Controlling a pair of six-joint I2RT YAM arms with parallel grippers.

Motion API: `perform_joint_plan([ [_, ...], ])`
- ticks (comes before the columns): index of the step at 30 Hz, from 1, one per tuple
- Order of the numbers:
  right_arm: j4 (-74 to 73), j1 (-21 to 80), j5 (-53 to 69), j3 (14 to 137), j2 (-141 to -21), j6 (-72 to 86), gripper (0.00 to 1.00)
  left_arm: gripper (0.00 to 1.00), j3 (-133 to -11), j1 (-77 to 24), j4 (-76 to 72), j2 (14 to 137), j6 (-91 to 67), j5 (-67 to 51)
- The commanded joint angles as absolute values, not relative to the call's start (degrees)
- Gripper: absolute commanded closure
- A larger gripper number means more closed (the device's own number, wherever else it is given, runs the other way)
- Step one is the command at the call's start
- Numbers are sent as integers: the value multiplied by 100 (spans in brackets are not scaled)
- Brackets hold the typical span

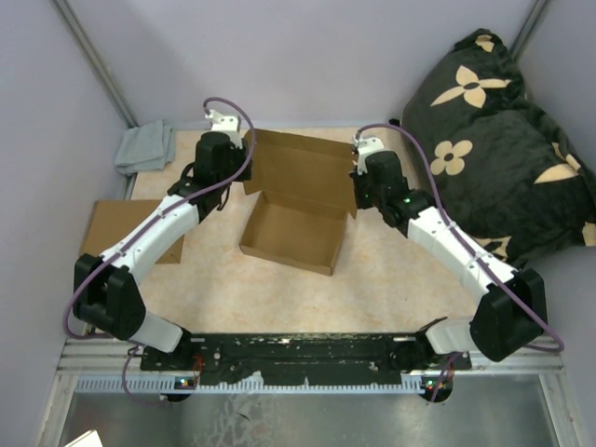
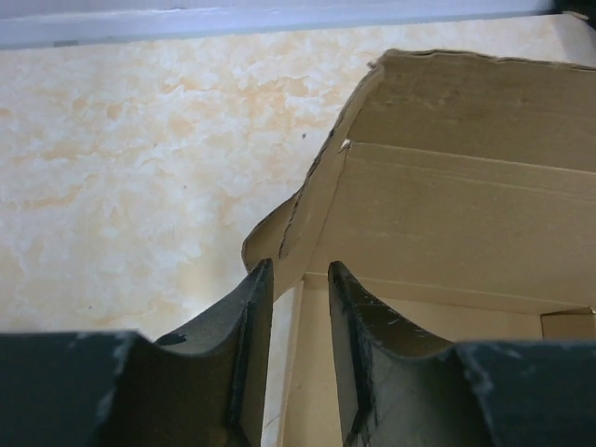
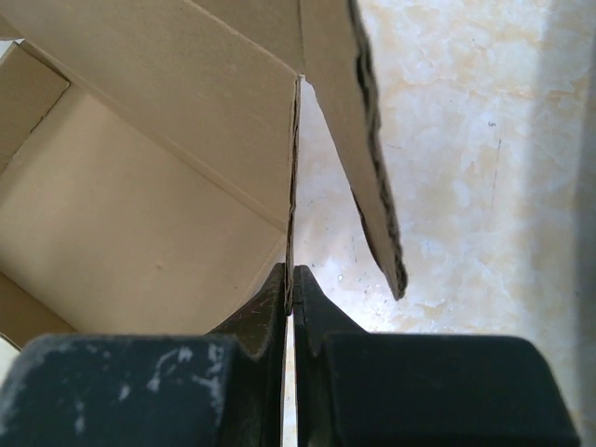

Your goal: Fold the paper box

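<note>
Paper box mid-worktop, toward the far edge: tray walls up, lid open, closing not done. Left gripper narrowly parted astride left wall. Right gripper pinched on right-side cardboard edge.

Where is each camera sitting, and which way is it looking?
Top external: above and behind the bases, looking down on the table, the paper box, the left arm and the right arm.
Left wrist: on the left arm's wrist, looking at the box's left side; the left gripper shows, open.
Right wrist: on the right arm's wrist, looking at the box's right wall; the right gripper pinches the open lid's right edge.
Shared: both wrist views show the box's inside.
</note>
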State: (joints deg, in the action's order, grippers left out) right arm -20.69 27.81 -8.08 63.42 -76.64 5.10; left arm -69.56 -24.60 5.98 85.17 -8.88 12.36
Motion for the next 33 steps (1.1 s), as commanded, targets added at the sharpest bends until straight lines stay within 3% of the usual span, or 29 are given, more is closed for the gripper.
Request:
perform_joint_plan([
  [1,-1842,2701,-737,6604,-7668,514,100,67,-6936,-2421,302,8459,-837,1004],
  [7,-1816,2672,-708,6763,-7797,564,100,86,-6742,-2424,184,8241,-922,615],
  [12,-1861,2670,-680,6902,-7918,611,100,92,-6582,-2418,106,8084,-865,718],
  [13,-1868,2667,-687,6910,-7929,609,100,88,-6582,-2418,114,8078,-834,814],
  [16,-1928,2663,-735,6943,-7922,602,100,47,-6687,-2410,247,8136,-650,1287],
  [17,-1934,2655,-736,6943,-7915,594,100,42,-6745,-2395,303,8187,-594,1386],
  [29,-1937,2620,-577,6864,-7868,576,100,38,-7248,-2241,448,8822,-552,1160],
  [33,-1933,2613,-515,6881,-7886,593,100,49,-7219,-2230,436,8888,-575,943],
])
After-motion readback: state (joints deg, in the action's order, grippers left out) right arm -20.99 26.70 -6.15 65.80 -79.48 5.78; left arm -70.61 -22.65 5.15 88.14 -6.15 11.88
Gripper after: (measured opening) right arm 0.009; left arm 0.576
